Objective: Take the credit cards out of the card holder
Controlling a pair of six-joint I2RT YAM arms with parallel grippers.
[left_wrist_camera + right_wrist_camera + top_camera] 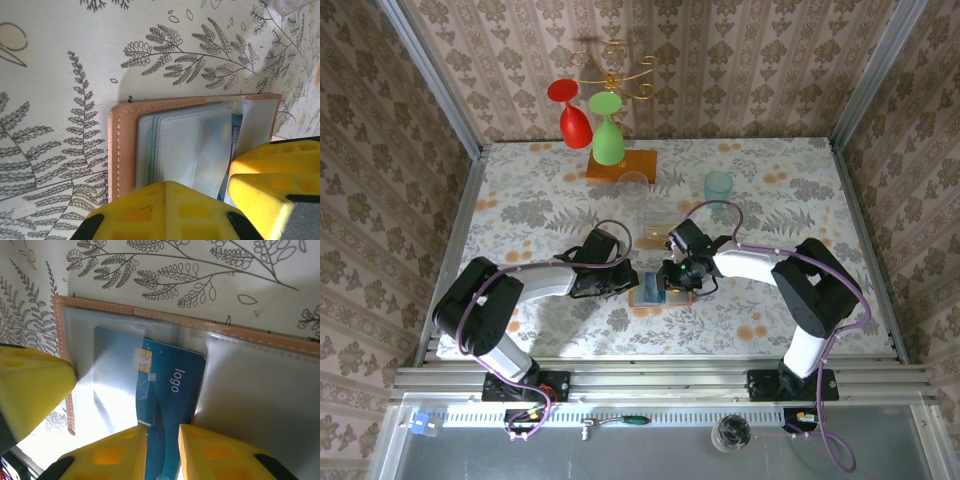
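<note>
The card holder (653, 291) lies open on the flowered table (540, 200), salmon-brown rim (122, 150) around grey-blue clear pockets (260, 385). My left gripper (166, 183) (626, 284) is shut, its tips together and down on the pockets at the holder's left side. A teal-blue credit card (172, 385) with a chip and the word "logo" sticks partly out of a pocket; its edge (236, 131) shows too. My right gripper (162, 432) (676, 283) hovers over that card, jaws a narrow gap apart, the card lying flat in the gap. Touch cannot be told.
At the back stands a glass rack on an orange wooden base (620, 166) with a red glass (570, 112) and a green glass (608, 130). A clear cup (635, 183), a teal cup (718, 186) and a clear box (654, 226) sit behind the holder.
</note>
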